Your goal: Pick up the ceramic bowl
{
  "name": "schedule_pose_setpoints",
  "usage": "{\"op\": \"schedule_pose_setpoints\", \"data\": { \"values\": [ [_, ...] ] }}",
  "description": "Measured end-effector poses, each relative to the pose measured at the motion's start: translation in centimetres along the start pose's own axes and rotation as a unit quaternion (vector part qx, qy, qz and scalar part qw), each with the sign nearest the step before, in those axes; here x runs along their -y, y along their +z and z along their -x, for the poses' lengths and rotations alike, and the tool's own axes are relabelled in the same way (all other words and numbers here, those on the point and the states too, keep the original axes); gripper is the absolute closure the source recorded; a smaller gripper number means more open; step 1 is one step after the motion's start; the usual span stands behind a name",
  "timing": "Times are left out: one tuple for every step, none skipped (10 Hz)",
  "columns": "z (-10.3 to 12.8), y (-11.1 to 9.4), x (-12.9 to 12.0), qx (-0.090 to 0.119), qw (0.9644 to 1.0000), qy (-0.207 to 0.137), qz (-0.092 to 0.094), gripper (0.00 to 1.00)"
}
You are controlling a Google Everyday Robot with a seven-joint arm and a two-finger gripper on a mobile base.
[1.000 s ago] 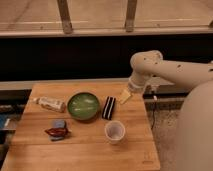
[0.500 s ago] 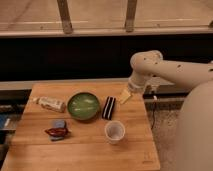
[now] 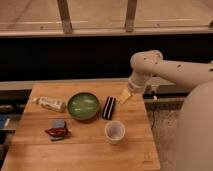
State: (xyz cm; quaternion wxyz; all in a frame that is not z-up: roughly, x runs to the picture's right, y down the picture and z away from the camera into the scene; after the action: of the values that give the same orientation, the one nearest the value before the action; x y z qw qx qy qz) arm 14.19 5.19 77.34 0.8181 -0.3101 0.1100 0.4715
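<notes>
The ceramic bowl (image 3: 83, 106) is round, shallow and glossy green with a darker rim. It sits upright near the middle of the wooden table (image 3: 80, 152). My gripper (image 3: 125, 97) hangs from the white arm over the table's back right part, to the right of the bowl and apart from it. It is just above and right of a black rectangular object (image 3: 108, 107) that lies next to the bowl. Nothing shows in the gripper.
A small white cup (image 3: 115, 132) stands in front of the black object. A lying white bottle (image 3: 51, 104) is left of the bowl. A blue item (image 3: 59, 123) and a red packet (image 3: 57, 132) lie at the front left. A dark wall and railing run behind.
</notes>
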Motion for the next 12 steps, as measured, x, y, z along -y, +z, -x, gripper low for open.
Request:
{"op": "schedule_pose_setpoints", "data": {
  "values": [
    [0.0, 0.0, 0.0, 0.0, 1.0, 0.0, 0.0, 0.2],
    [0.0, 0.0, 0.0, 0.0, 1.0, 0.0, 0.0, 0.2],
    [0.1, -0.2, 0.0, 0.003, 1.0, -0.001, -0.005, 0.2],
    [0.8, -0.8, -0.1, 0.006, 0.9999, -0.004, -0.014, 0.2],
    [1.8, -1.1, -0.6, 0.006, 0.9997, -0.01, -0.02, 0.2],
    [3.2, -1.6, -1.2, 0.007, 0.9994, -0.018, -0.028, 0.2],
    [5.5, -2.0, -2.2, 0.006, 0.9987, -0.034, -0.039, 0.2],
    [7.1, -2.1, -3.3, 0.005, 0.9979, -0.048, -0.042, 0.2],
    [9.6, -2.2, -4.9, 0.007, 0.9961, -0.073, -0.049, 0.2],
    [11.5, -2.1, -6.2, 0.009, 0.9932, -0.103, -0.053, 0.2],
    [13.3, -2.0, -7.9, 0.022, 0.9889, -0.14, -0.046, 0.2],
    [14.5, -1.9, -9.2, 0.042, 0.9838, -0.17, -0.036, 0.2]
  ]
}}
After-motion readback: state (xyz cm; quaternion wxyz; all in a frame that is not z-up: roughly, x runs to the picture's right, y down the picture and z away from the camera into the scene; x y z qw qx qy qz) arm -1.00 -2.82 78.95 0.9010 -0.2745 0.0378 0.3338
